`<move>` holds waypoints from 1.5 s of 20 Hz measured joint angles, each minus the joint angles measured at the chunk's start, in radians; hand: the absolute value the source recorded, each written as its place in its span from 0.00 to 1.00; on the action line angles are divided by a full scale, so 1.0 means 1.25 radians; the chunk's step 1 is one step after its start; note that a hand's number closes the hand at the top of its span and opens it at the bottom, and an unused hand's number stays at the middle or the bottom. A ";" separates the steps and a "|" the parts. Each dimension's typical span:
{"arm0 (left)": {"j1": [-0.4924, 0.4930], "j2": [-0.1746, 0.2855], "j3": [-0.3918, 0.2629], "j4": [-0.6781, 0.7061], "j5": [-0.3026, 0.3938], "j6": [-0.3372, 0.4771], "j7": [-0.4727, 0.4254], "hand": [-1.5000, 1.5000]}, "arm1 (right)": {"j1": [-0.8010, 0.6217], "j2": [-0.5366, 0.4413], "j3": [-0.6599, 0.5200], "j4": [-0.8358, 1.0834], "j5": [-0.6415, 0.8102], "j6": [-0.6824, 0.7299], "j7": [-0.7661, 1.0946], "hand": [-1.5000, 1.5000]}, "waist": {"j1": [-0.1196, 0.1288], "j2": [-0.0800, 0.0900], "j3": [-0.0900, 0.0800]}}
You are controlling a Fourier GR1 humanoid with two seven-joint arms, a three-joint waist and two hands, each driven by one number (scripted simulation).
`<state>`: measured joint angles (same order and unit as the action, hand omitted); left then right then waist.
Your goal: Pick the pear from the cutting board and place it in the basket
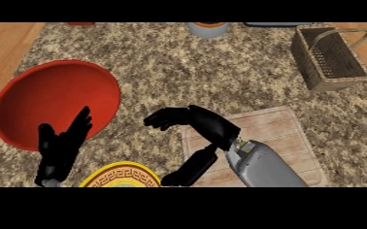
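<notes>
The speckled stone counter (179,68) fills the head view. The wooden cutting board (283,126) lies at about 4 o'clock from its middle. The right hand (213,122) hangs over the board's left edge at about 5 o'clock, at the end of the grey forearm (265,167), which crosses the board from the lower edge. Its fingers (168,116) bend leftward past the board and over the counter. Its thumb (193,167) points down and to the left, well apart from them, so the hand stands wide with bare counter showing in the gap. Only a bit of the green pear shows on the board, through the gap at the right wrist. The rest of it may lie under the palm or the forearm, but the view does not let me tell. The wicker basket (308,73) with its arched handle stands at 2 o'clock, well apart from the hand. A large red bowl (50,97) sits at 9 o'clock. The left hand (61,148) rests at 8 o'clock with straight fingers pointing up, overlapping the bowl's lower rim in the view. A yellow patterned plate (118,174) shows at 7 o'clock, between the two hands. A grey cup (208,29) with an orange inside stands at 12 o'clock at the far edge.
</notes>
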<state>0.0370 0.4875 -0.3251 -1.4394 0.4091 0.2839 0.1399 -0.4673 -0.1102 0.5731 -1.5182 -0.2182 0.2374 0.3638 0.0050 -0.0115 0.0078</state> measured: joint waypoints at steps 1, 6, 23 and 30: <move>0.001 0.000 -0.001 -0.002 -0.002 0.001 0.001 0.50 | -0.030 -0.025 0.001 -0.003 0.031 0.004 0.017 0.00 | -0.001 -0.001 0.000; 0.009 -0.002 -0.004 -0.015 -0.007 0.001 0.002 0.50 | -0.200 -0.152 -0.028 0.002 0.110 0.089 0.112 0.00 | 0.005 0.000 -0.001; 0.005 -0.011 0.007 -0.005 -0.016 -0.019 0.008 0.50 | -0.596 -0.400 -0.086 0.283 -0.115 0.667 0.193 0.00 | 0.013 0.008 0.001; 0.015 -0.013 0.029 0.002 -0.015 -0.029 0.004 0.50 | -0.621 -0.403 -0.065 0.329 -0.132 0.723 0.198 0.00 | 0.006 0.005 0.003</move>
<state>0.0562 0.4717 -0.2886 -1.4375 0.3905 0.2476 0.1452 -1.2431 -0.6139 0.4920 -1.1064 -0.3828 1.1409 0.6114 0.0129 -0.0058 0.0113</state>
